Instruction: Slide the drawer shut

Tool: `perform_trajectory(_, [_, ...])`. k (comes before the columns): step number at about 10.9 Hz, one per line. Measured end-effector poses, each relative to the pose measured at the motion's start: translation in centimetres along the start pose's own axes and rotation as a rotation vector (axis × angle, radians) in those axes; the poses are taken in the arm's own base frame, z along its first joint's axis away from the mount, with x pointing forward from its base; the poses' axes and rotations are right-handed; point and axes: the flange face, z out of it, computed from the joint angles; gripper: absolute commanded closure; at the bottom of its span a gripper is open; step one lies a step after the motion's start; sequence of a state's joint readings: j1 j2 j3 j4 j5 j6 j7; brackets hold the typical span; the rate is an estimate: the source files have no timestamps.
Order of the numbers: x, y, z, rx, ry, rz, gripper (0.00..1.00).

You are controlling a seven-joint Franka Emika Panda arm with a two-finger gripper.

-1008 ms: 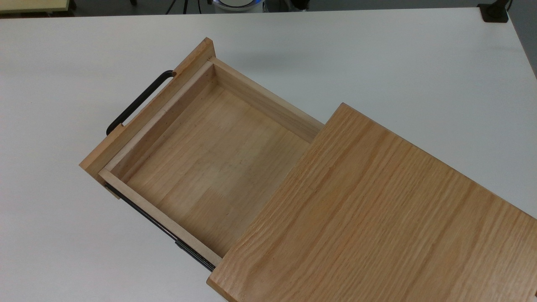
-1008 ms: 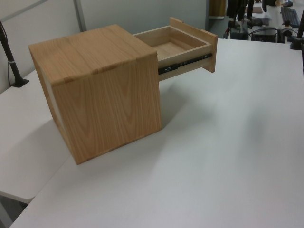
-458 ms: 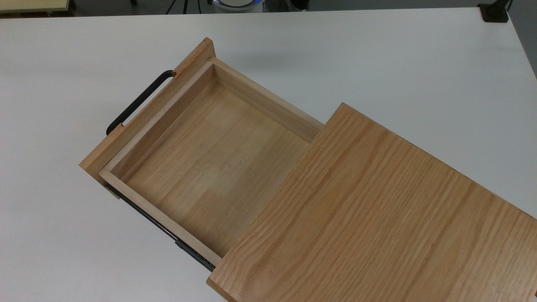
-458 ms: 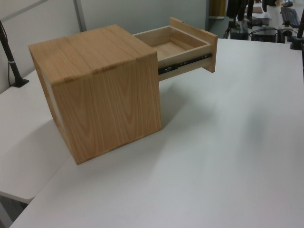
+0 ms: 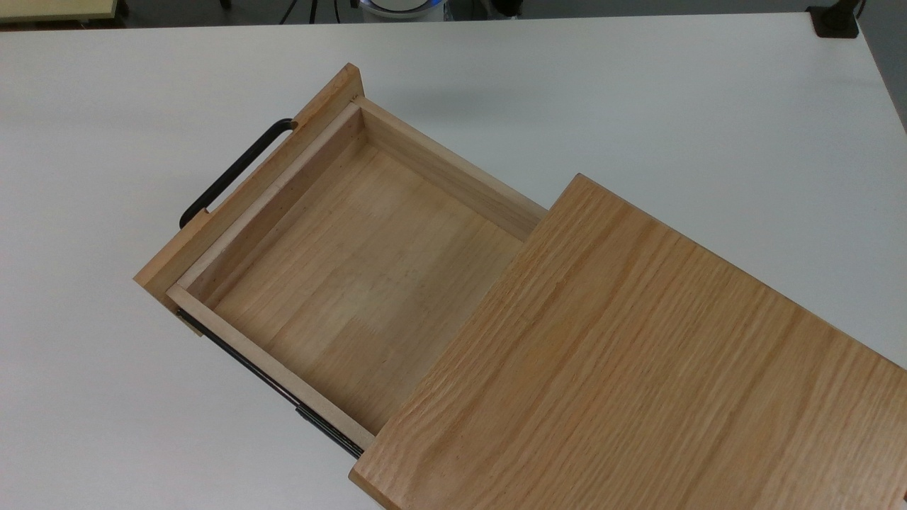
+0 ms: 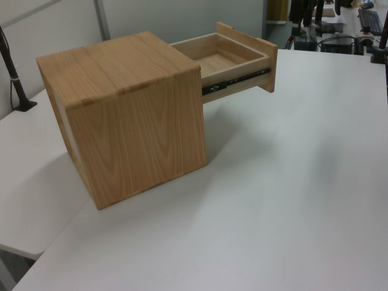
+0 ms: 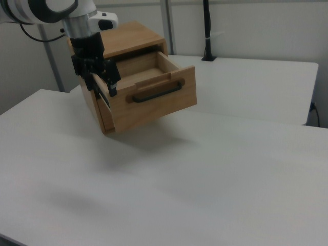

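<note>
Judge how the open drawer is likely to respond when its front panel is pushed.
The drawer rides on black side rails, so it should slide in straight rather than skew. Its thick wooden front panel looks stiff, unlikely to flex. It is empty, so probably light; the cabinet stands unfixed on the table and might shift.

Arm (image 7: 48, 9) in right view: white rounded shell w/ dark grey/black joint ring, then a silver-grey cylindrical wrist section. Below it a black boxy claw (image 7: 102, 82) w/ two slim black fingers (image 7: 111, 86). Thin black cable loops off the arm's rear.
</note>
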State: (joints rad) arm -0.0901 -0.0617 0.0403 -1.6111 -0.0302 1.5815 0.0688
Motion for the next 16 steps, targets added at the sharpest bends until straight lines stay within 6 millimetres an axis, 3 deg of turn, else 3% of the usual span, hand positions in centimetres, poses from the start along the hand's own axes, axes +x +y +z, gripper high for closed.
perform_trajectory(6, [0.0,0.0,0.1,0.0,-0.002,-0.018,0.0])
perform_trajectory(8, [0.4,0.2,0.8,-0.002,-0.016,-0.176,0.0])
perform_trajectory(13, [1.1,6.5,2.2,-0.035,-0.05,-0.445,0.0])
perform_trajectory(14, [1.5,8.0,3.0,-0.032,-0.06,-0.482,0.07])
perform_trajectory(15, [2.2,9.9,3.9,-0.03,-0.057,-0.483,0.21])
perform_trajectory(16, [3.0,12.0,5.0,-0.018,-0.041,-0.457,0.59])
